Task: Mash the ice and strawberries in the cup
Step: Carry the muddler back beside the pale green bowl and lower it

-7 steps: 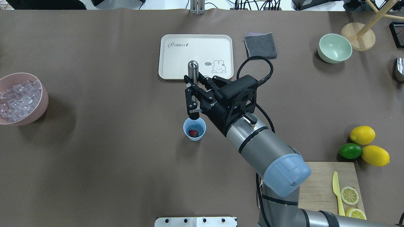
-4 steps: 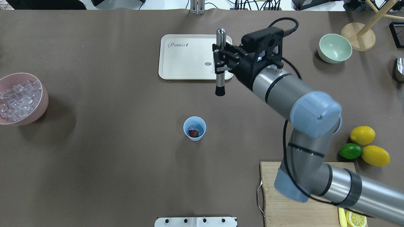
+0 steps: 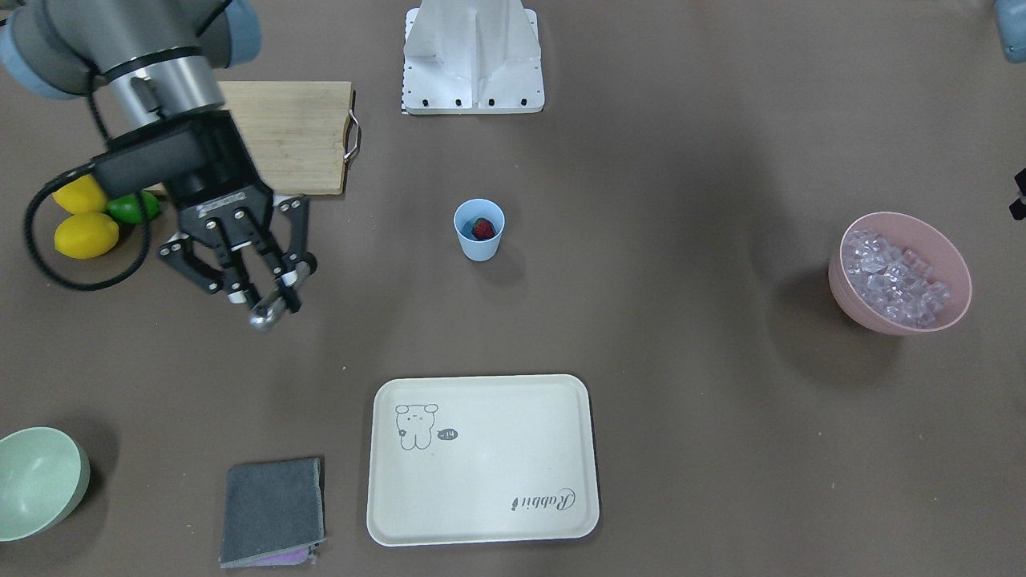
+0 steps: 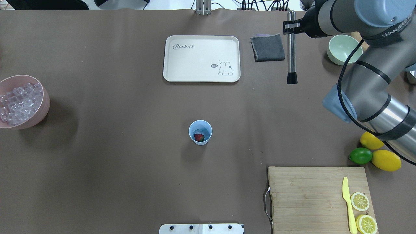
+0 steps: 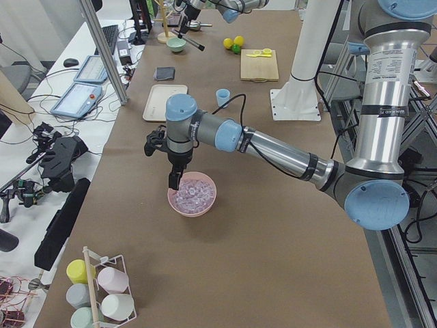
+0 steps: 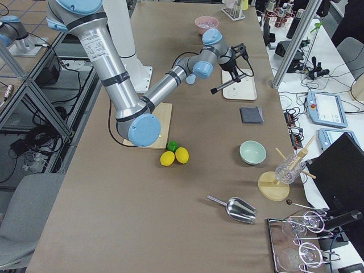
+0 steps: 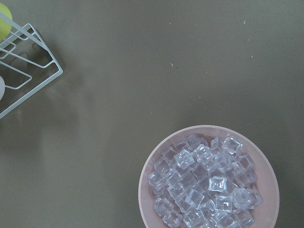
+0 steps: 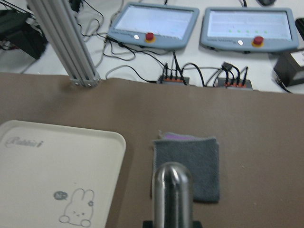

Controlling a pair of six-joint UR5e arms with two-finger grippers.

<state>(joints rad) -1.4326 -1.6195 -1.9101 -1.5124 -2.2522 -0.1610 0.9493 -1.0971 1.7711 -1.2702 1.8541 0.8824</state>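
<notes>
Brown paper covers the long table (image 4: 97, 162), and the cup (image 4: 208, 128) stands alone near its middle, with the strawberry (image 4: 199, 137) in the bottom; whether any ice lies beside the fruit is hard to tell. The right gripper (image 4: 292, 27) is clenched on a steel muddler (image 4: 292, 48), up by the far edge just beside the grey cloth (image 4: 268, 48). From there the cup lies toward the near edge and the robot's left, well apart. The muddler's long axis is tilted, black head toward the robot, so it likely needs righting above the cup's mouth before it can press down. The left gripper (image 5: 175, 181) hangs over the pink bowl (image 4: 47, 104) of ice (image 4: 18, 104) at the table's left end, farther off; I cannot tell its jaws.
</notes>
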